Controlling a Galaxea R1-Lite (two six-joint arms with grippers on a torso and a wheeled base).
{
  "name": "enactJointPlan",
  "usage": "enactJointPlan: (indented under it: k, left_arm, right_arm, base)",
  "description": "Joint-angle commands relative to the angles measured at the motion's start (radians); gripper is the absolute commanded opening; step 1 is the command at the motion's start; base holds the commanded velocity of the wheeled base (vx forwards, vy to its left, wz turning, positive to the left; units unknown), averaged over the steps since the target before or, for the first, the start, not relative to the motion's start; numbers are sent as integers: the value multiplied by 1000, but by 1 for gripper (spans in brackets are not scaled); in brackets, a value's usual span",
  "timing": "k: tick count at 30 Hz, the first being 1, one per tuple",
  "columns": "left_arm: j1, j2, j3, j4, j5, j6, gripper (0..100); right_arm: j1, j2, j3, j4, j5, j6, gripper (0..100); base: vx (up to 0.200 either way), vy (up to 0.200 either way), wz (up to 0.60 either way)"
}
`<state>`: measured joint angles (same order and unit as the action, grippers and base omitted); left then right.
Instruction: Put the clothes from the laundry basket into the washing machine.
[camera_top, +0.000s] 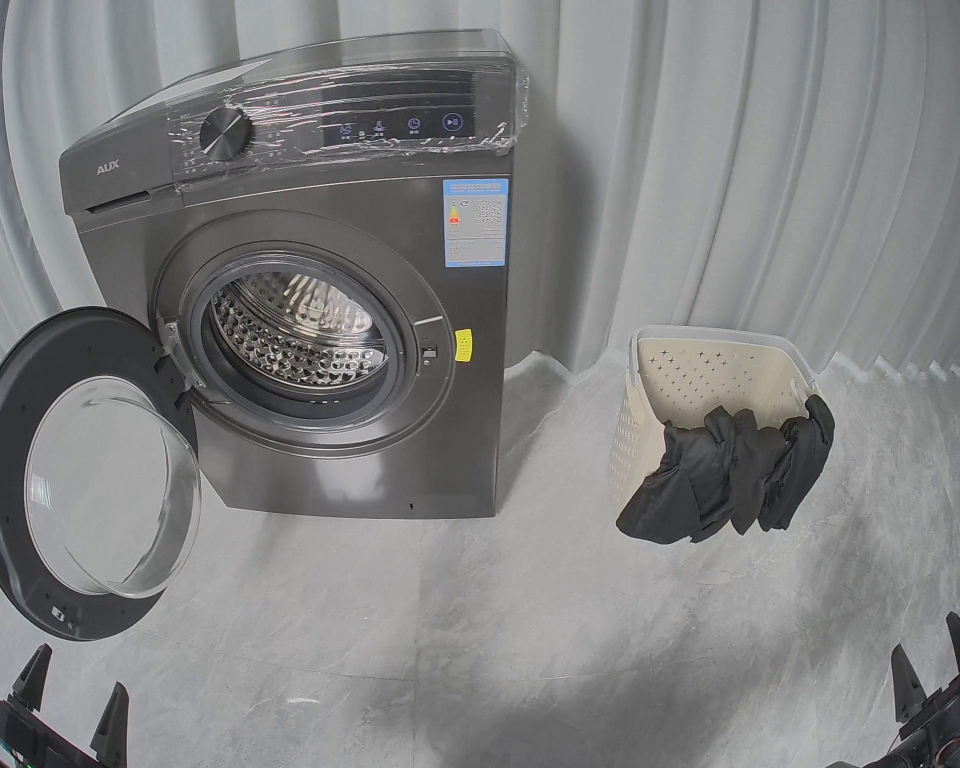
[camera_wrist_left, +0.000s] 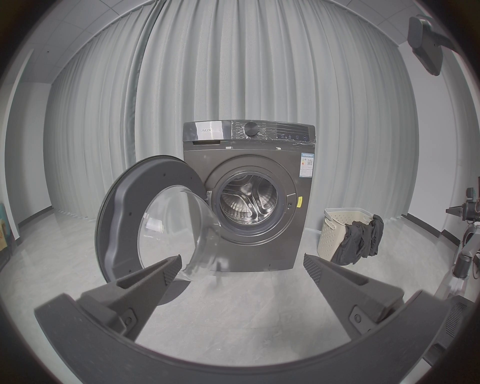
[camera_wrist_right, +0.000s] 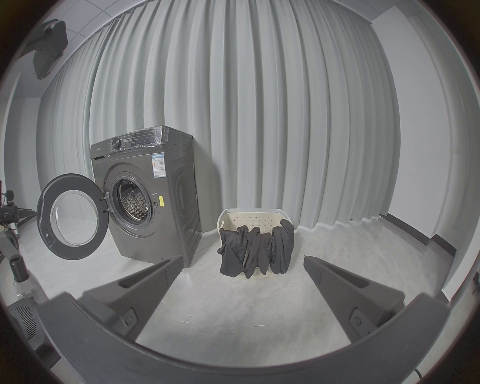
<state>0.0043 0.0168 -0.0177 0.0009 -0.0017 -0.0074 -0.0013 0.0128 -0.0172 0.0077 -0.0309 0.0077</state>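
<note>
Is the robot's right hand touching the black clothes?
Apart. Head view shows bare floor between the right gripper and the clothes draped over the basket.

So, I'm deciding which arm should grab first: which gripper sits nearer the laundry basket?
The right gripper: it sits on the laundry basket's side, its view facing the dark clothes. The left gripper sits by the washing machine's open door.

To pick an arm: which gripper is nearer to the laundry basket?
Right. The right gripper faces the laundry basket, apart from it; the left gripper is opposite, by the open washer door.
</note>
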Motion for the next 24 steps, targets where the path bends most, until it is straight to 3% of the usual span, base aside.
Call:
enactJointPlan:
  k: [1, 13, 24]
  left_arm:
    - [0, -17, 16, 1, 0, 0, 100]
    - [0, -17, 16, 1, 0, 0, 100]
    - [0, -17, 16, 1, 0, 0, 100]
  right_arm:
    - [0, -13, 16, 0, 0, 0, 100]
    - [0, -13, 16, 0, 0, 0, 100]
    - [0, -13, 16, 0, 0, 0, 100]
  base:
    - [0, -200, 0]
    - [0, -200, 0]
    - [0, 0, 0]
